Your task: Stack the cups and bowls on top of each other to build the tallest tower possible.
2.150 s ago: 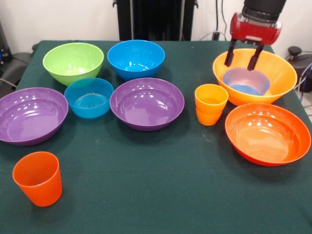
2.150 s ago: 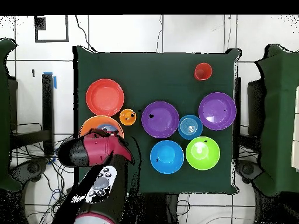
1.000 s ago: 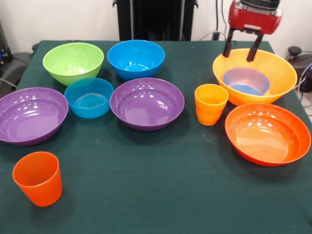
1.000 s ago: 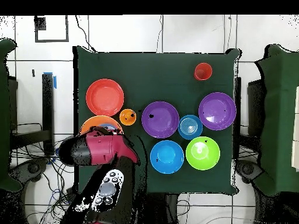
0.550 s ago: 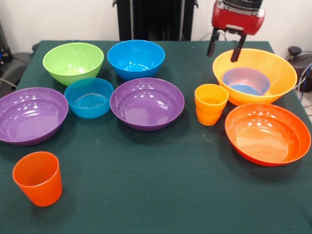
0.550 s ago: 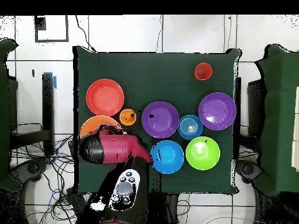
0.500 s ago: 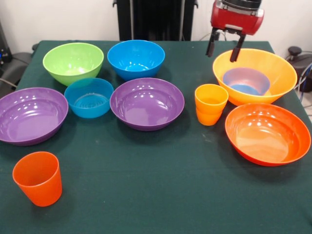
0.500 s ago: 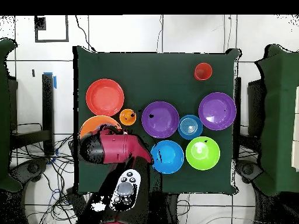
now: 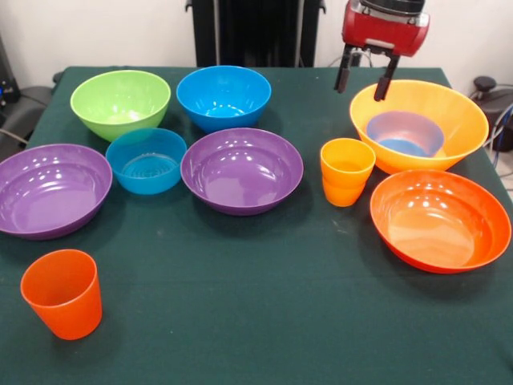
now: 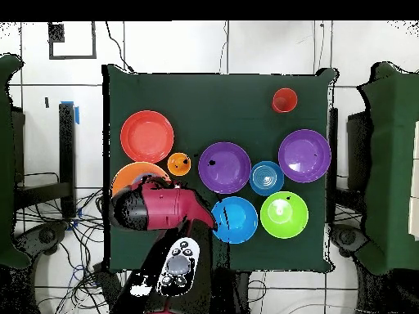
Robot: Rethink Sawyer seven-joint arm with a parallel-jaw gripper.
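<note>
My gripper (image 9: 360, 92) hangs open and empty above the table, just left of the large yellow-orange bowl (image 9: 465, 120). A small translucent blue bowl (image 9: 405, 132) sits nested inside that bowl. In front of them stand the yellow-orange cup (image 9: 346, 171) and the wide red-orange bowl (image 9: 439, 218). Two purple bowls (image 9: 242, 168) (image 9: 50, 187) flank another small translucent blue bowl (image 9: 147, 159). Behind these are the blue bowl (image 9: 224, 96) and the green bowl (image 9: 120, 102). The red-orange cup (image 9: 62, 293) stands alone at the near left. In the overhead view the red arm head (image 10: 155, 208) covers part of the yellow-orange bowl (image 10: 129, 172).
All the pieces rest on a dark green tablecloth (image 9: 264, 321). A broad bare stretch of it lies along the near edge. Cables and chairs surround the table in the overhead view.
My gripper has lifted out of the yellow-orange bowl and shifted left in the front view, still open. The small translucent blue bowl stays inside that bowl.
</note>
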